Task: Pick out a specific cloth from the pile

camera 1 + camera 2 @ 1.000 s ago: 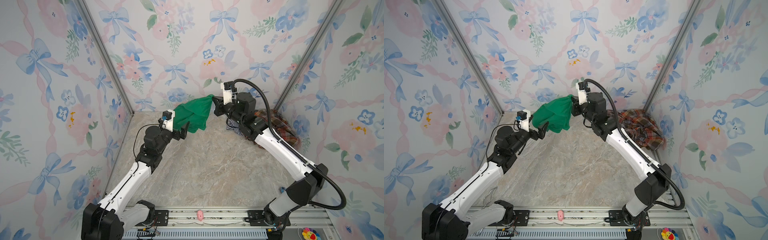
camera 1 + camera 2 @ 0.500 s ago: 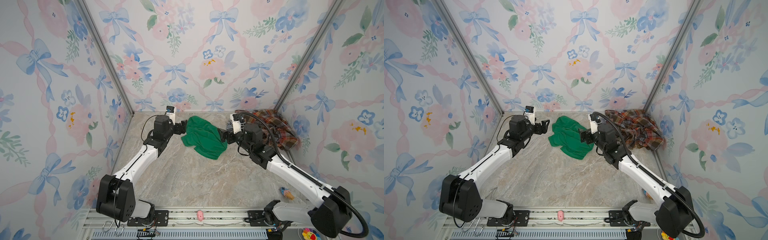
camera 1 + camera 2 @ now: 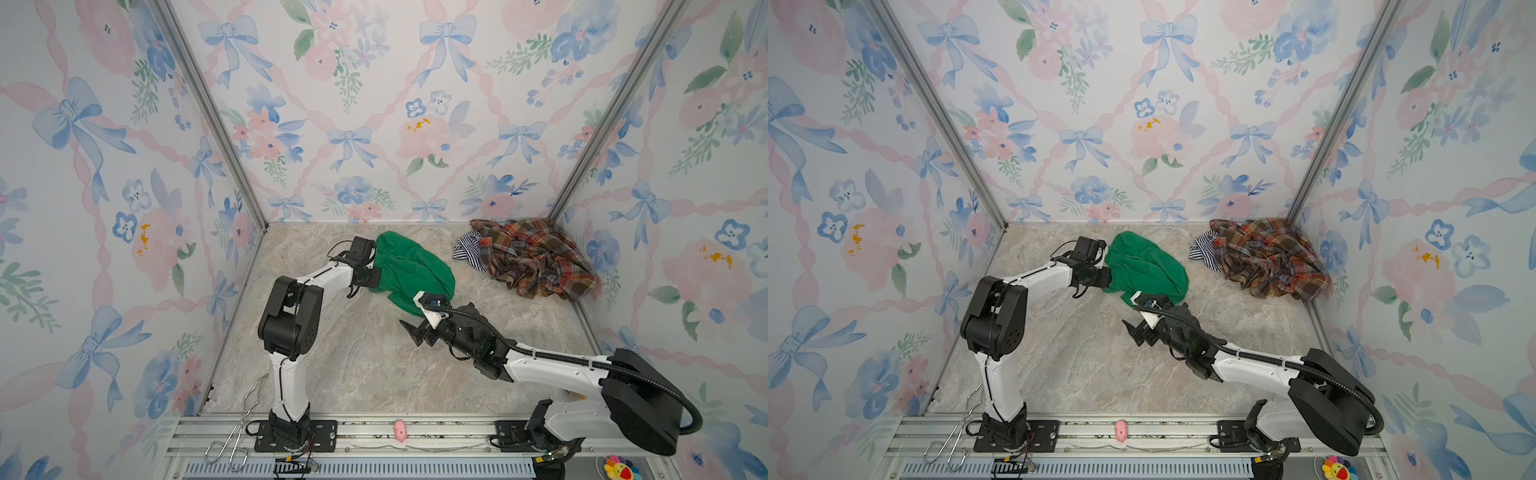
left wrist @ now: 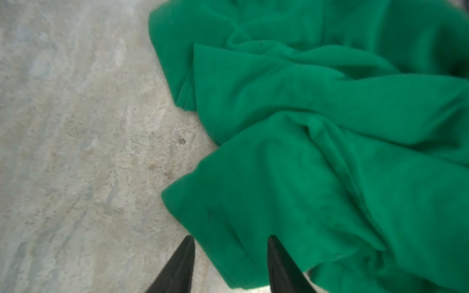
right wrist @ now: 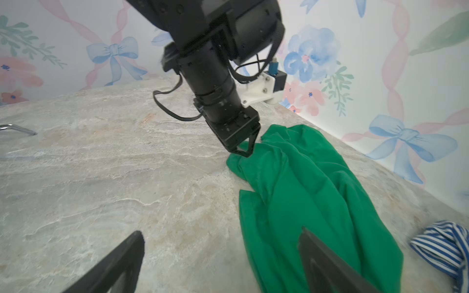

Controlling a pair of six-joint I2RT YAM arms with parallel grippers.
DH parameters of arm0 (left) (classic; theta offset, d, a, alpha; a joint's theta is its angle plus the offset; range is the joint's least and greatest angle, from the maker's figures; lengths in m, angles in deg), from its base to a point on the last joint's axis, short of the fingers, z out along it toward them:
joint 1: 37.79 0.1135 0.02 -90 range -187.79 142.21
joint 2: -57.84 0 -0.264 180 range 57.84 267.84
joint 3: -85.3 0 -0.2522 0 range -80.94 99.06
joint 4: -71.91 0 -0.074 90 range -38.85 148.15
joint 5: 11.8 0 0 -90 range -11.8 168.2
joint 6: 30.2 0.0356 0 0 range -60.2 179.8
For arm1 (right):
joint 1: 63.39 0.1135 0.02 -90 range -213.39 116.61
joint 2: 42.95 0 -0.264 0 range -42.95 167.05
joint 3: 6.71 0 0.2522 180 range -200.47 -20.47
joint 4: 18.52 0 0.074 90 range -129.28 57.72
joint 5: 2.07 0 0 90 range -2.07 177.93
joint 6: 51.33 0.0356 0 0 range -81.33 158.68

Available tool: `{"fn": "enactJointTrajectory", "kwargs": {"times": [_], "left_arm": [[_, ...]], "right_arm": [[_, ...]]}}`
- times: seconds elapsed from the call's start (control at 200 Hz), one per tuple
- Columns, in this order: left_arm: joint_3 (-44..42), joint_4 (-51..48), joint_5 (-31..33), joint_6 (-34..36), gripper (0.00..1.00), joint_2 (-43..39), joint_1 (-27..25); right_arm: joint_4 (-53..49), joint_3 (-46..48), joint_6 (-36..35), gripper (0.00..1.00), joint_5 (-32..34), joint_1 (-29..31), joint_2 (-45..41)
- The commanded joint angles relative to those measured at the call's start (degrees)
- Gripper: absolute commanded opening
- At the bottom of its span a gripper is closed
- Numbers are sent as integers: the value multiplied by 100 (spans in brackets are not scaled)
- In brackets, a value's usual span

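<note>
Much striped cloth [image 3: 466, 248] hides beneath the plaid shirt [image 3: 536, 259].

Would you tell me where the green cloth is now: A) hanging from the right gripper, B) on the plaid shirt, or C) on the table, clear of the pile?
C: the cloth lies on the table, bare surface between it and the pile; the right gripper is open, empty.

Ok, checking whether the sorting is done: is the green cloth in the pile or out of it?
Out. The green cloth lies crumpled on the table, apart from the pile of plaid and striped clothes.
</note>
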Motion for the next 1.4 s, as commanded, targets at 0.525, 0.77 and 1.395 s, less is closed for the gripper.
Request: {"fn": "enactJointTrajectory", "kwargs": {"times": [0.525,0.77,1.395], "left_arm": [[674,-179,-619,-351,48,1180,269],[769,-175,-761,-285,0,1167,277],[3838,614,1266,568,0,-1748,-334]], "right_arm": [[371,-121,-186,97,153,15,-44],[349,-179,-161,97,211,-15,104],[-492,-12,1566,97,669,-1292,-1157]]}}
